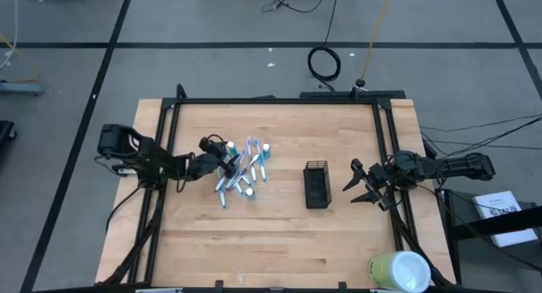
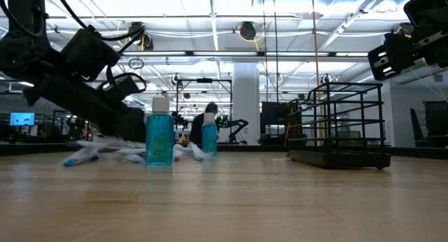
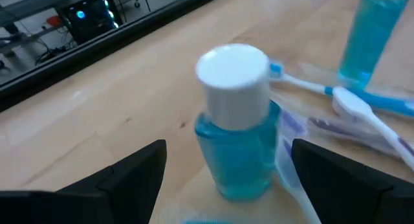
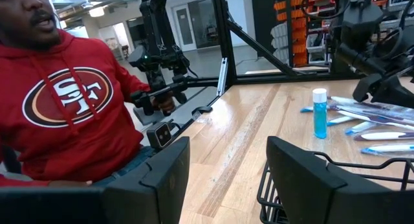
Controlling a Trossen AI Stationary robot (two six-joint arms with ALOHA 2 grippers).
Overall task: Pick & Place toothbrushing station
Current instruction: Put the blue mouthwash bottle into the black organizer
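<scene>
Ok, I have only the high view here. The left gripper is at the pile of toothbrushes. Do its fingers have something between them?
Observer: Yes. In the left wrist view the left gripper is open, with a small blue bottle with a white cap between its fingers, and neither finger touches it.
Operator: Does this bottle stand or lie?
Observer: It stands upright. The low view shows a second blue bottle upright beside it.
Operator: And the right gripper, is it open?
Observer: Yes. In the right wrist view the right gripper is open, close to the rim of the black wire-mesh holder.
</scene>
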